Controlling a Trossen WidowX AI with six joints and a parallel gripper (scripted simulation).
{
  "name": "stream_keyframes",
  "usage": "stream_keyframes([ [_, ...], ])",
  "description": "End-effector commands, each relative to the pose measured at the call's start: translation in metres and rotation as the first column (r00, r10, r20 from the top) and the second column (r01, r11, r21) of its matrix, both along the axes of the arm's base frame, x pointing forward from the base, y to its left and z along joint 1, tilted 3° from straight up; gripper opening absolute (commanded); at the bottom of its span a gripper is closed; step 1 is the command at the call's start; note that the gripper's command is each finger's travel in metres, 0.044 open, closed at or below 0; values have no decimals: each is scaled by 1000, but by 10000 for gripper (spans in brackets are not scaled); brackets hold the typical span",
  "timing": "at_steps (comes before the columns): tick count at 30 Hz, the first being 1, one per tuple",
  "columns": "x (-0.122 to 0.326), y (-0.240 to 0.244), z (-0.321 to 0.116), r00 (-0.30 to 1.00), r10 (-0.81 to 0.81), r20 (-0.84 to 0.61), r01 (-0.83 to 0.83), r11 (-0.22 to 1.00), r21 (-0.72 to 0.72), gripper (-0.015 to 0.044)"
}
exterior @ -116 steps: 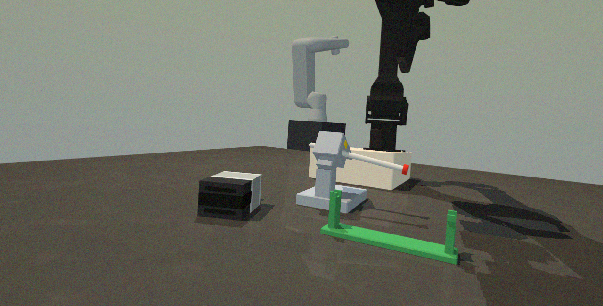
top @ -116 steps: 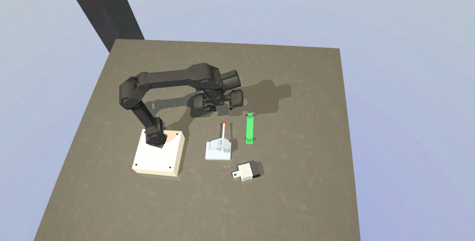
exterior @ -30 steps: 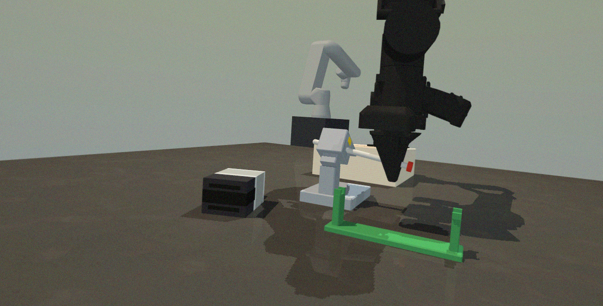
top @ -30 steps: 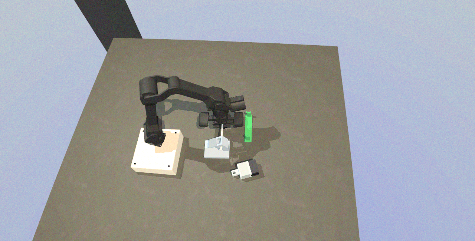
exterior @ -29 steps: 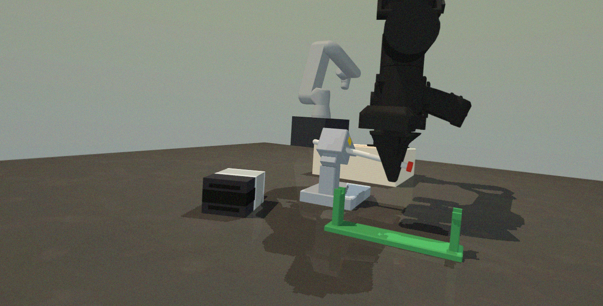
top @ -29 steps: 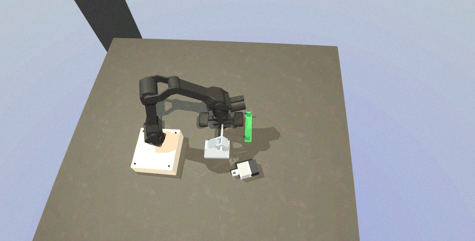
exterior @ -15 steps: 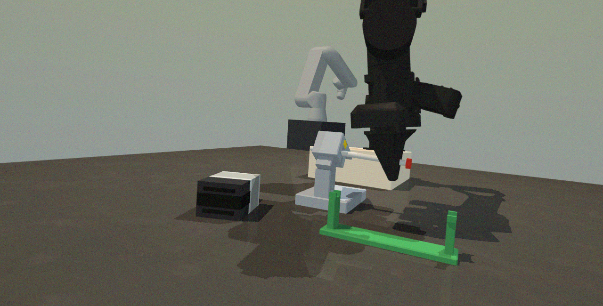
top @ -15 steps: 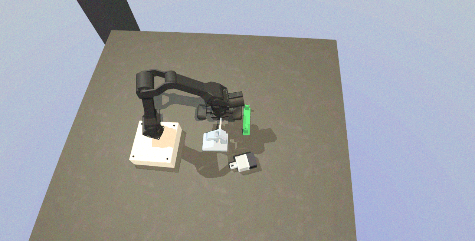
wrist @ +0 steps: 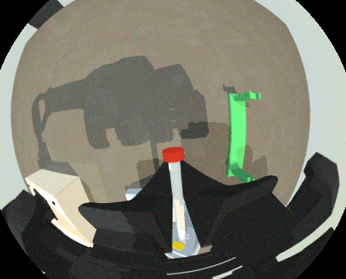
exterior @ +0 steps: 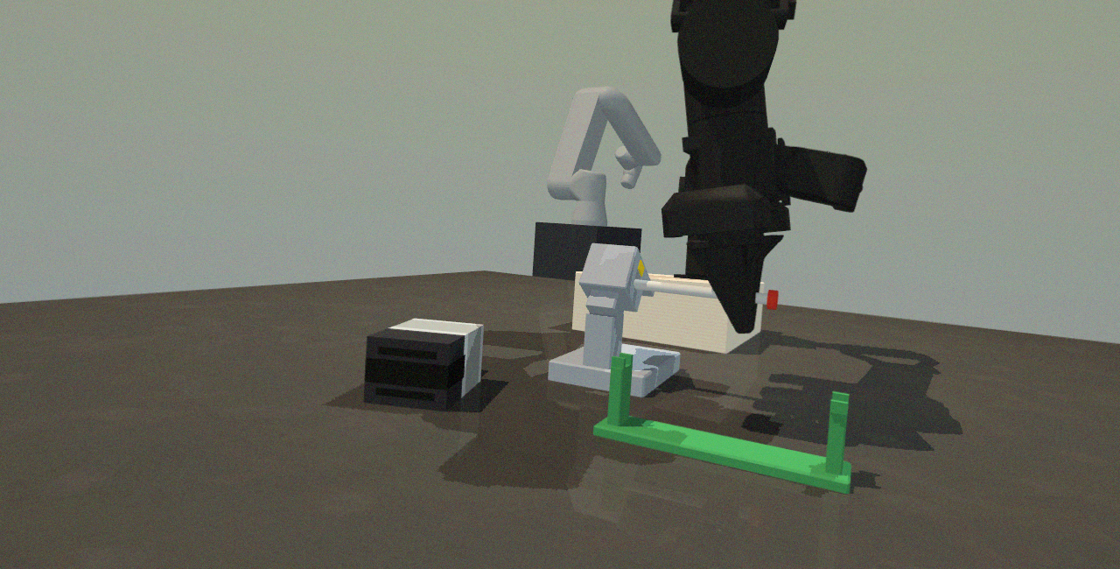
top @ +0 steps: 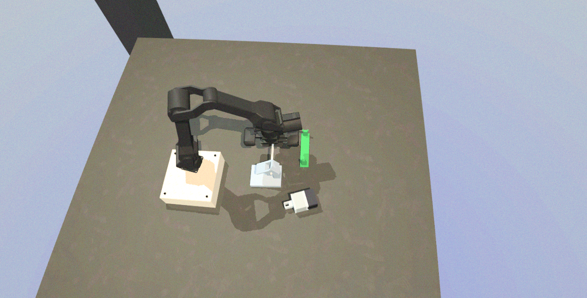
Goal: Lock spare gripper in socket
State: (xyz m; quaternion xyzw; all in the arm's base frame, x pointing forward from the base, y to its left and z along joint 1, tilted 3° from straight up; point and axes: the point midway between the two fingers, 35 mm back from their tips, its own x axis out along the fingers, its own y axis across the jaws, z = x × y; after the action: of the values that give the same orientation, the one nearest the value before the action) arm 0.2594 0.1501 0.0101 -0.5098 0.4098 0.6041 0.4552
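The white lock pin [top: 272, 153] [exterior: 673, 289] [wrist: 176, 182] runs nearly level out of the grey mount's socket head [exterior: 611, 268]. Its red cap [exterior: 772, 298] [wrist: 173, 155] is at the outer end. No pin tip shows beyond the socket's other side in the exterior view. My gripper [top: 271, 145] [exterior: 740, 314] [wrist: 176, 167], pointing down, is shut on the pin just short of the cap. The mount's base [top: 262, 181] [exterior: 579, 374] stands on the table. The spare gripper [top: 300, 201] [exterior: 415, 338], white and black, lies on the table with its holed spigot [top: 288, 204] towards the left in the top view.
A green rack [top: 304, 148] [exterior: 720, 446] [wrist: 238, 128] with two upright posts stands beside the mount, close to my gripper's side. The cream base block [top: 174, 181] [exterior: 665, 319] [wrist: 60, 190] carries my arm. A pale arm [exterior: 579, 134] stands on a dark block in the background.
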Motion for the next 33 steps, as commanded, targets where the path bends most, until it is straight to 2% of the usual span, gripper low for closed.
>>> stream_keyframes([
  [1,0,4,2,1000,-2,-1,2,1000,7,0],
  [33,-5,25,3,1000,-1,-6,1,1000,1,0],
])
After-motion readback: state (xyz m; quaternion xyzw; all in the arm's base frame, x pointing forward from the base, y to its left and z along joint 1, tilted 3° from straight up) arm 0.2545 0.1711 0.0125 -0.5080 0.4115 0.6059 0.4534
